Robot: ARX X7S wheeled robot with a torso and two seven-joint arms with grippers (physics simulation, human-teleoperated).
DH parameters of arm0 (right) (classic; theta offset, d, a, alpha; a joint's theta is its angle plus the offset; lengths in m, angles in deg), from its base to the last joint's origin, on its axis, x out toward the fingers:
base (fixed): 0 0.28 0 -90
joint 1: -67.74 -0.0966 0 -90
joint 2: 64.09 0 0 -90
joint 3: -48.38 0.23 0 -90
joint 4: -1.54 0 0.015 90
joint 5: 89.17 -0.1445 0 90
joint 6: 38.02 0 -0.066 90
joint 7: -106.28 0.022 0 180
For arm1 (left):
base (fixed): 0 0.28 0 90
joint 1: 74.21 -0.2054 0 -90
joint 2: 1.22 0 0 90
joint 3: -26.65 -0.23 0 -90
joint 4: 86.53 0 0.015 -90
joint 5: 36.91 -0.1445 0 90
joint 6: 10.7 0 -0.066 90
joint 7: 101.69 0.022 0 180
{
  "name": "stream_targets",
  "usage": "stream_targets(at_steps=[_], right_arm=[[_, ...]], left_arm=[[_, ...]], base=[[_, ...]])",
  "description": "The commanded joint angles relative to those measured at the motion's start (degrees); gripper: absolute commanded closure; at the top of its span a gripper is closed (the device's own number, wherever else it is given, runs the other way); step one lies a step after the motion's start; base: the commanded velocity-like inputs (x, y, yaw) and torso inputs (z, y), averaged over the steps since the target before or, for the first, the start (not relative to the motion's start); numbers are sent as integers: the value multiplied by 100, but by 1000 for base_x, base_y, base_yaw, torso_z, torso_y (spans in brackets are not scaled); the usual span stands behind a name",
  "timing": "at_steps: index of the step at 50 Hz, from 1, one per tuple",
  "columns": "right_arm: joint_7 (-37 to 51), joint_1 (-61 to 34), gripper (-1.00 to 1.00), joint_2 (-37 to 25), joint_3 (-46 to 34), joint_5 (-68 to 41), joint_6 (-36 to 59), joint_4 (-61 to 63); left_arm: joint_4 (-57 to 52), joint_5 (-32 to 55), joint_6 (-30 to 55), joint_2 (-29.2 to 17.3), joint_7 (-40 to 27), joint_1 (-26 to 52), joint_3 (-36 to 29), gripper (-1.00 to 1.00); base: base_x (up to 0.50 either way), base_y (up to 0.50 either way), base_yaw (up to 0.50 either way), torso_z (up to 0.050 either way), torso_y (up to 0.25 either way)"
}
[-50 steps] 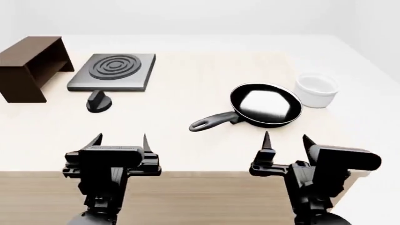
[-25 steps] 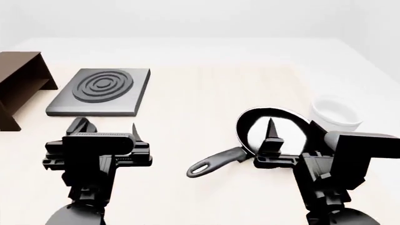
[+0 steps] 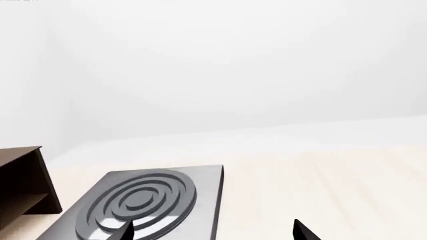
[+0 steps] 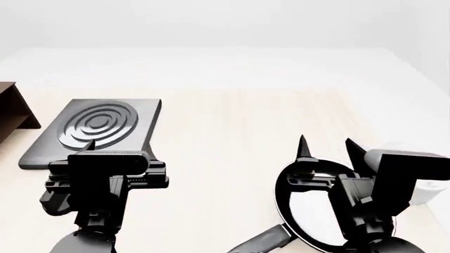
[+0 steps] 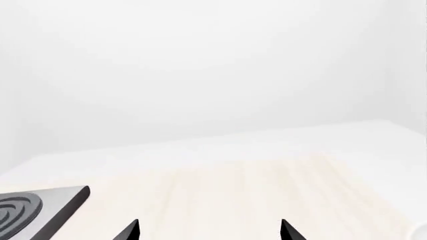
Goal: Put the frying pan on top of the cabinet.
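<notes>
1. The frying pan (image 4: 309,216) lies on the desk (image 4: 225,137) at the lower right of the head view, partly hidden behind the right claw (image 4: 325,150). Its handle (image 4: 260,244) runs off toward the bottom edge of the frame.
2. The pan looks rigid and fairly heavy for its size, with a glossy inside that would likely be slippery. My guess is that the long dark handle is the best place to take hold. A grip far out on it would probably let the bowl end droop, so close to the rim seems safer.
3. The right claw hangs above the pan with its two pointed tips spread apart and nothing between them.
4. The left claw (image 4: 105,158) sits at the lower left of the head view. In the left wrist view its tips stand wide apart and empty, over the near edge of the hotplate (image 4: 95,129).
5. The cabinet (image 4: 12,110) shows only as a dark brown corner at the far left edge of the head view. It is well apart from the pan, with the hotplate between them.
6. The desk is pale, smooth wood with a white band along its far side. Plain white walls enclose the room, evenly lit.
7. A white bowl (image 4: 432,192) peeks out at the right edge, just beside the pan.
</notes>
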Motion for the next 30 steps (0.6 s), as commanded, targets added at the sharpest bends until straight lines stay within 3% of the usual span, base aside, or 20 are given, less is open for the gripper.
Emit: stream_targets(at_steps=[1, 8, 18, 28, 29, 30], right_arm=[[32, 24, -100, -19, -19, -39, -49, -10], [-6, 74, -100, -46, -65, -39, -147, -45], [35, 89, -100, -110, -136, 32, -216, -83], [86, 81, -100, -157, -130, -4, -192, -77], [96, 81, -100, -171, -179, 33, -196, -87], [98, 81, -100, -166, -202, 33, -200, -81]], left_arm=[[-7, 39, 2, -30, -28, 1, 9, -100], [-22, 53, -1, -57, -46, -19, -6, -100], [-171, 176, 208, -104, 11, 31, -9, -100], [-1262, 1861, 3656, -458, 1440, 1303, -307, -100], [-1294, 2119, 3967, -411, 1404, 1366, -195, -100], [-849, 2978, 3976, -1031, 545, 1610, -283, -100]], base=[[500, 0, 0, 0, 0], [500, 0, 0, 0, 0], [0, 0, 0, 0, 0], [0, 0, 0, 0, 0], [0, 0, 0, 0, 0], [0, 0, 0, 0, 0]])
